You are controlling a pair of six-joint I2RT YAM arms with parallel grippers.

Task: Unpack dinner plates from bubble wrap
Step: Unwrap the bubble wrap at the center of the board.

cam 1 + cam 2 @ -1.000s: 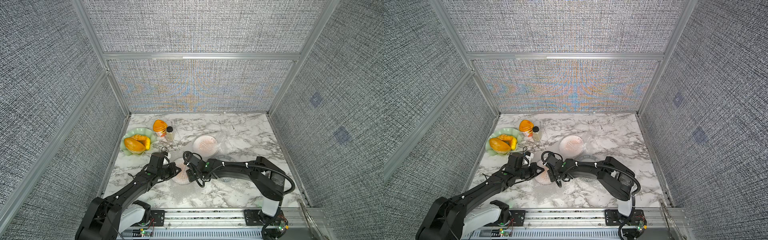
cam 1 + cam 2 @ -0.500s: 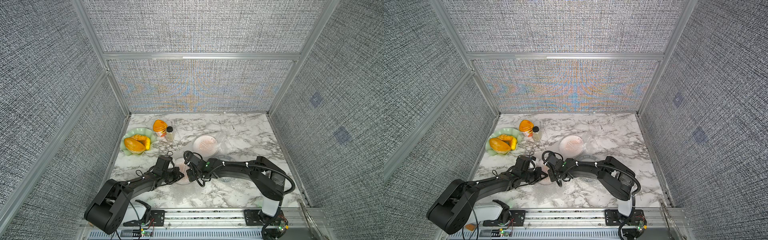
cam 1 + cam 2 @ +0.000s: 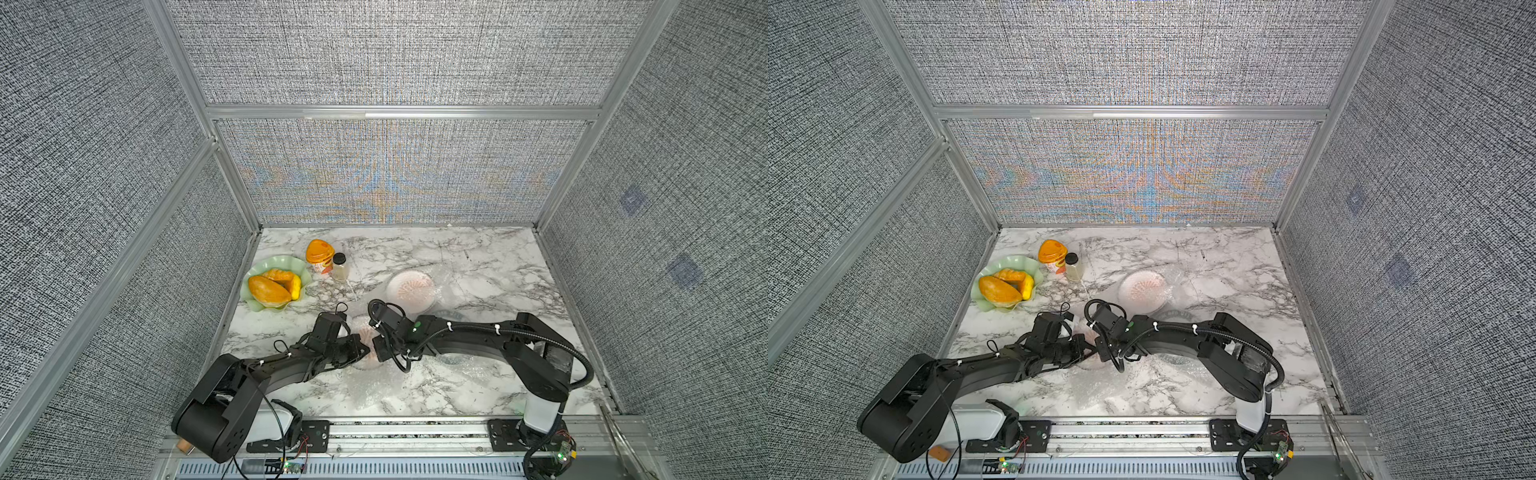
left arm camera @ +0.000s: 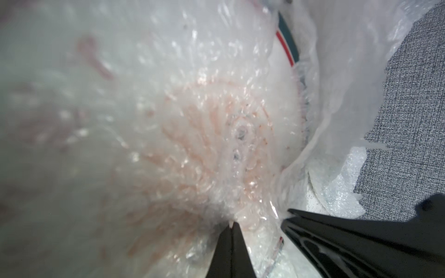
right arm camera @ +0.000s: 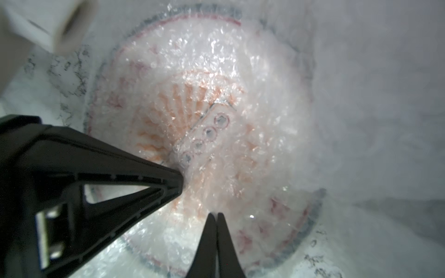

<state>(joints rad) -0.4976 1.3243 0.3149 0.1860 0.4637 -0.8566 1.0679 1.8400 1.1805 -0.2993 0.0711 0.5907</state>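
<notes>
Nearest the front of the table [image 3: 478,399], a loose sheet of bubble wrap [image 3: 374,388] lies flat. Just behind it, the two arms meet over a wrapped plate [image 5: 243,168]. This plate has an orange sunburst in the middle, and bubble wrap covers its whole face. The left gripper [image 4: 231,223] has its fingers pressed together and looks to be pinching a bit of the wrap on top of the plate. The right gripper [image 5: 214,215] is pressed together too, pinching the wrap close by (the two grippers nearly touch).

I think the step in hand is peeling the wrap off this plate. The next move calls for pulling the two pinches apart, each to its own side, so the wrap opens up. The pull should be slow and low, so the plate does not slide or tip.

A bit farther, a plate with a green lettered rim [image 3: 1177,314] peeks out under the right arm. I cannot tell if it is wrapped. Farther back, another sunburst plate [image 3: 411,286] looks bare, with crumpled wrap [image 3: 455,286] beside it. Far left are a green dish of food [image 3: 274,282], an orange-lidded cup [image 3: 320,252] and a small bottle [image 3: 340,268].
</notes>
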